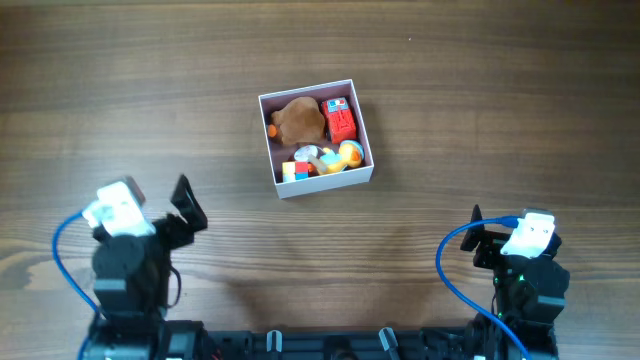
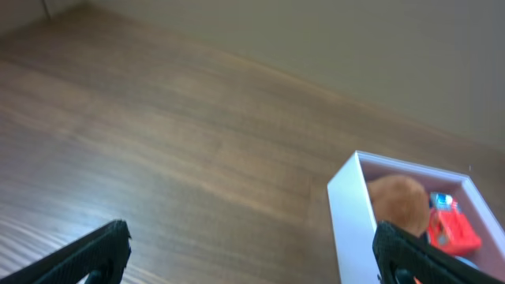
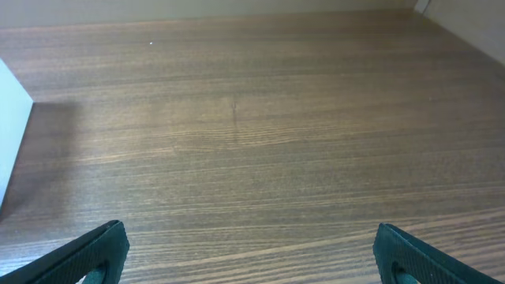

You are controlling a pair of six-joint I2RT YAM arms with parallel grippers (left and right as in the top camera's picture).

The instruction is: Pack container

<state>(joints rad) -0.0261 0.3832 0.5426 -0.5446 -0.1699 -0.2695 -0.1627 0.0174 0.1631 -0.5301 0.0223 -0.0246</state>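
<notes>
The container [image 1: 324, 179] is a square white-walled box at the table's middle. It holds a brown plush [image 1: 298, 121], a red toy [image 1: 340, 120], a yellow-orange toy [image 1: 349, 154] and small coloured blocks [image 1: 297, 170]. My left gripper [image 1: 186, 204] is open and empty, near the front left, well apart from the box. In the left wrist view the container [image 2: 349, 213] shows at right with the brown plush [image 2: 398, 199] and red toy [image 2: 451, 229] inside; the left gripper [image 2: 252, 256] spans bare wood. My right gripper [image 1: 476, 238] is open and empty at the front right, over bare table [image 3: 251, 256].
A white wall of the container [image 3: 11, 134] shows at the left edge of the right wrist view. Blue cables [image 1: 450, 270] loop beside both arm bases. The wooden table [image 1: 500, 100] stretches around the box on all sides.
</notes>
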